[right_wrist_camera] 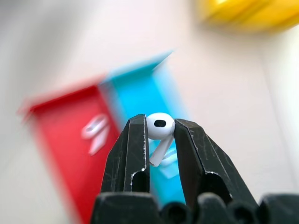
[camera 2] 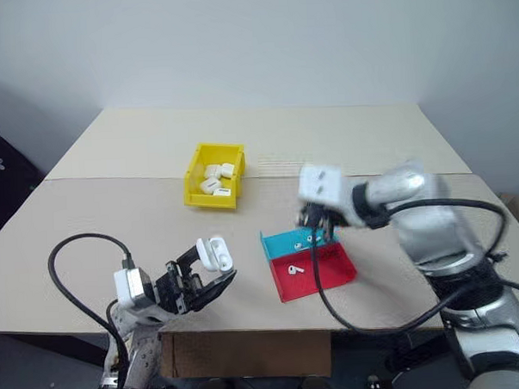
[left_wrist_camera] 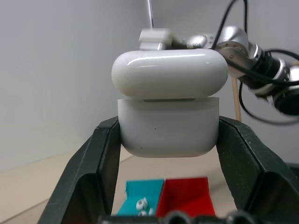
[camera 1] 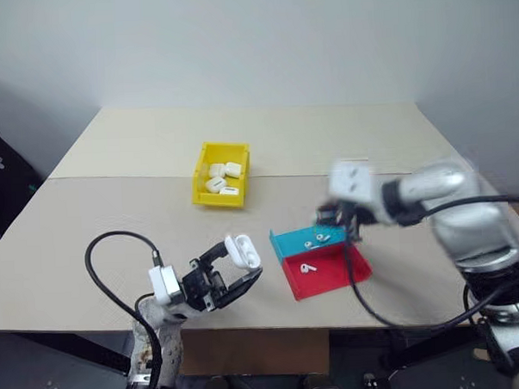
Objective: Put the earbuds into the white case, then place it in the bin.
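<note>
Above blue tray (camera 1: pixel 296 241), right claw (right_wrist_camera: pixel 160 127) pinching earbud (right_wrist_camera: pixel 160 125).

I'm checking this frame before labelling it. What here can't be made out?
- Inside of the white case: left wrist view sees its outside, lid raised; any earbud in it is hidden.
- Red tray and blue tray: smeared in right wrist view; contents unclear.
- Yellow bin: the white pieces inside are too small to count surely.
- Right tool: blurred in the head views.
</note>
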Available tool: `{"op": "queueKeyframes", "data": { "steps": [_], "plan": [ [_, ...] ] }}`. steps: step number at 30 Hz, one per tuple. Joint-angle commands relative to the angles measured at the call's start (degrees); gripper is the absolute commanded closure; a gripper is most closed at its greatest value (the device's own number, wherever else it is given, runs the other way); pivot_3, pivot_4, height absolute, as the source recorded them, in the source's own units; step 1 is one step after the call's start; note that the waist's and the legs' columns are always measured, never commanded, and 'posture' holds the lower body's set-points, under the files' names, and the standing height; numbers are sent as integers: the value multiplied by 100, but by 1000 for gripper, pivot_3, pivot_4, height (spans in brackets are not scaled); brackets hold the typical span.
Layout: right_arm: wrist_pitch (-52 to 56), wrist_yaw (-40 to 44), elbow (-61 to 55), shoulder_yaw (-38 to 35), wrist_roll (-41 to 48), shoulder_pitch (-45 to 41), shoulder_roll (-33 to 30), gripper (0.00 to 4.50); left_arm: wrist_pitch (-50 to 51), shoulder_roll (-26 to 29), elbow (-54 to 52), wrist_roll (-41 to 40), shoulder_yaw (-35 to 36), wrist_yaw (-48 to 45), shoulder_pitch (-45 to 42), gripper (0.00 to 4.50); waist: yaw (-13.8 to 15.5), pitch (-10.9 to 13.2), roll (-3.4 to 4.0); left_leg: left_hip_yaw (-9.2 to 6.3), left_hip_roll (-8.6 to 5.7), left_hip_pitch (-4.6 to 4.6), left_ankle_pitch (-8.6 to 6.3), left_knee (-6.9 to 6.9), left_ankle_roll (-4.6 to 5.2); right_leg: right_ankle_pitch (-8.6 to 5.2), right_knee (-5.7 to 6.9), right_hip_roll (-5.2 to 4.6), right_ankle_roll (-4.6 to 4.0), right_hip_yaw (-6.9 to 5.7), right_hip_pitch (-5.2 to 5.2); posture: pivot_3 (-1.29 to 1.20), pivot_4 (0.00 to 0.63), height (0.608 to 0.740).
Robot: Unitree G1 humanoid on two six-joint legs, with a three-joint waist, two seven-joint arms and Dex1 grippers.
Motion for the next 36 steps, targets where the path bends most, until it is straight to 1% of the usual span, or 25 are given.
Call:
{"op": "queueKeyframes", "data": {
  "steps": [1, 2, 4, 6, 8, 11, 14, 17, 19, 24, 29, 36],
  "plan": [
    [-460, -845, -620, -1541, 1344, 155, 942, 3879, 398, -102, -275, -401, -46, 9, -317, 1736, -7, 1, 3, 0, 0, -2, 0, 0, 0, 0, 3, 1, 3, 2, -2, 0, 150, 740],
    [-367, -935, -752, -1696, 1661, 139, 1089, 3879, 550, -108, -329, -516, -49, -21, -353, 1736, -14, 1, 10, 0, -1, -5, 1, 1, 0, 2, 6, 0, 5, 5, -6, 0, 150, 740],
    [-87, -1115, -866, -2128, 2796, 75, 1459, 3879, 952, 15, -517, -641, -80, -22, -329, 1736, -28, 0, 12, 1, -1, -5, 3, 1, 4, 5, 5, 0, 6, 7, -6, 0, 150, 740],
    [131, -1372, -915, -2376, 3745, 70, 1699, 3879, 1163, 106, -552, -759, -94, -263, -358, 1736, -40, -3, 17, 0, 0, 0, 3, -2, 4, 5, 8, 1, 5, 7, -3, 0, 150, 740],
    [91, -1305, -1093, -2236, 4230, 362, 1743, 3879, 1262, 122, -479, -700, -126, -325, -508, 1736, -39, -4, 18, 0, 2, 3, 3, -3, 5, 6, 12, 3, 3, 7, -3, 0, 150, 740],
    [-204, -1148, -1248, -1953, 4504, 721, 1706, 3879, 1322, 92, -346, -626, -107, -395, -712, 1736, -27, -4, 19, 0, 1, 3, 7, -2, 11, 6, 10, 3, 2, 6, 0, 0, 150, 740],
    [-667, -989, -1288, -1554, 4433, 1043, 1746, 3879, 1382, 70, -232, -616, -100, -492, -920, 1736, -30, -5, 20, 0, 0, 3, 11, -1, 17, 8, 7, 1, 2, 7, 1, 0, 150, 740],
    [-1360, -853, -1031, -1041, 3988, 1258, 1870, 3879, 1444, 56, -176, -631, -101, -614, -1078, 1736, -59, -5, 21, 0, 1, 4, 11, -1, 17, 7, 9, 4, 4, 7, -1, 0, 150, 740],
    [-1680, -810, -878, -831, 3805, 1284, 1874, 3879, 1507, 63, -204, -645, -92, -647, -1092, 1736, -72, -6, 22, -1, 1, 4, 11, -2, 17, 7, 10, 7, 4, 9, -3, 0, 150, 740],
    [-2434, -643, -577, -447, 3372, 1317, 1818, 3879, 1673, 148, -299, -696, -34, -740, -1065, 1736, -48, -6, 22, -2, 1, 2, 11, -2, 17, 7, 8, 7, 4, 9, -3, 0, 150, 740],
    [-2958, -569, -315, -166, 3077, 1284, 1782, 3879, 1798, 199, -411, -717, 13, -761, -1011, 1736, -45, -6, 22, -2, 1, 3, 11, -2, 17, 5, 8, 7, 7, 9, -3, 0, 150, 740],
    [-3356, -529, -1, 252, 2765, 1226, 1768, 3879, 1790, 175, -426, -678, 32, -789, -1009, 1736, -40, -6, 22, -2, 1, 3, 11, -2, 17, 6, 8, 7, 6, 8, -4, 0, 150, 740]
  ]
}}
